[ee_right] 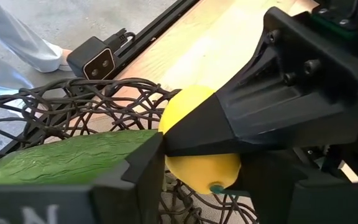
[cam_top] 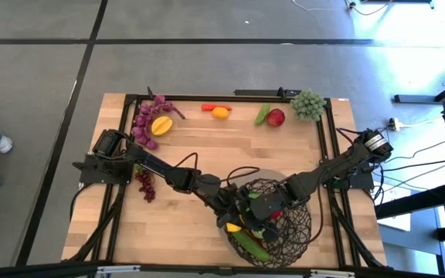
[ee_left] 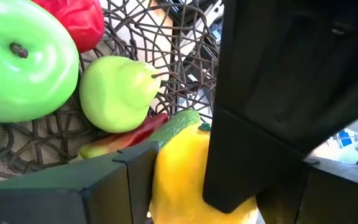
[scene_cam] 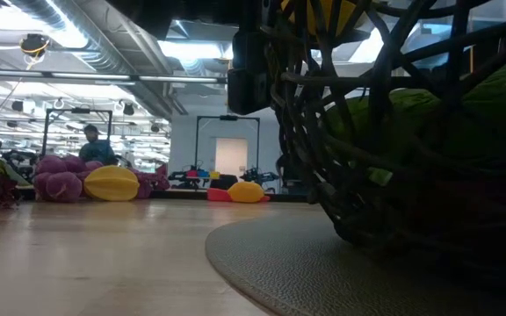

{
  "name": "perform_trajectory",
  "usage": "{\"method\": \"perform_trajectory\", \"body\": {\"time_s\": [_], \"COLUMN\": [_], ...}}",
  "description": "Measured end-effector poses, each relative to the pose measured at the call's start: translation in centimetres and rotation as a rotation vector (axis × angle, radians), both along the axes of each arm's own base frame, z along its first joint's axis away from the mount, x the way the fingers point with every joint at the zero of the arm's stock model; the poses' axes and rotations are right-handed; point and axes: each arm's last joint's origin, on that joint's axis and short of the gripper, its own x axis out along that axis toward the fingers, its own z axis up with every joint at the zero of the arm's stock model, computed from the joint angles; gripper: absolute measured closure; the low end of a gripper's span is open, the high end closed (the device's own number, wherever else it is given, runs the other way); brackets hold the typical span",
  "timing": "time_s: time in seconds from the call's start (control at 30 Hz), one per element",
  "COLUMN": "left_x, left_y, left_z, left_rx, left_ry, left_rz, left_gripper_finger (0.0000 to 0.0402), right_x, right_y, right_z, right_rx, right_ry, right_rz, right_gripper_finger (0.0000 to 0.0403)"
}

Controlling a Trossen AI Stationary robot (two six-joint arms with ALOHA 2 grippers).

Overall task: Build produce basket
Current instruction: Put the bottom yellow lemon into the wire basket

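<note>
The dark woven basket (cam_top: 284, 228) stands on a grey round mat (scene_cam: 271, 254) at the table's near middle. In it lie a green apple (ee_left: 23, 62), a green pear (ee_left: 114, 93), a red chili (ee_left: 135, 134) and a green cucumber (ee_right: 61, 162). A yellow lemon (ee_right: 194, 106) hangs at the basket's left rim. My left gripper (ee_left: 179, 180) comes at the lemon from the left and is shut on it. My right gripper (ee_right: 201, 168) comes from the right, slanting down, and is shut on the same lemon. My left gripper pinches the lemon's sides (ee_left: 166, 168) between its two fingers, coming nearly level from the table's left. The lemon is lifted, above the cucumber and the basket's floor. My right gripper has the lemon's lower part (ee_right: 179, 165) between its two fingers (ee_right: 138, 171), slanting down from the right; the lemon fills the gap between them.
Along the table's far edge lie purple grapes (cam_top: 149, 116), a yellow fruit (cam_top: 161, 125), a chili with an orange fruit (cam_top: 219, 111), a cucumber and red apple (cam_top: 270, 116) and green grapes (cam_top: 307, 104). Red grapes (cam_top: 145, 185) lie near the left arm.
</note>
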Motion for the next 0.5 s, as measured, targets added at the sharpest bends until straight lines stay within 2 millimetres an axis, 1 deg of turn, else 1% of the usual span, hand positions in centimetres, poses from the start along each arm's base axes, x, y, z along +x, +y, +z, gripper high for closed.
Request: {"method": "perform_trajectory", "body": {"time_s": [0.2, 0.4, 0.5], "left_x": [0.00, -0.04, -0.01], "left_y": [0.02, 0.26, 0.40], "left_z": [-0.06, -0.58, -0.63], "left_rx": [0.004, 0.026, 0.024], "left_ry": [0.006, 0.069, 0.080], "left_rz": [0.007, 0.046, 0.047], "left_gripper_finger": [0.0205, 0.0205, 0.0205], "right_x": [-0.08, -0.32, -0.39], "right_y": [-0.04, -0.27, -0.30], "right_z": [-0.08, -0.50, -0.56], "right_rx": [-0.004, -0.027, -0.004], "right_ry": [0.012, 0.062, 0.086], "right_rz": [-0.001, -0.008, -0.037], "right_gripper_finger": [0.0226, 0.0227, 0.0227]}}
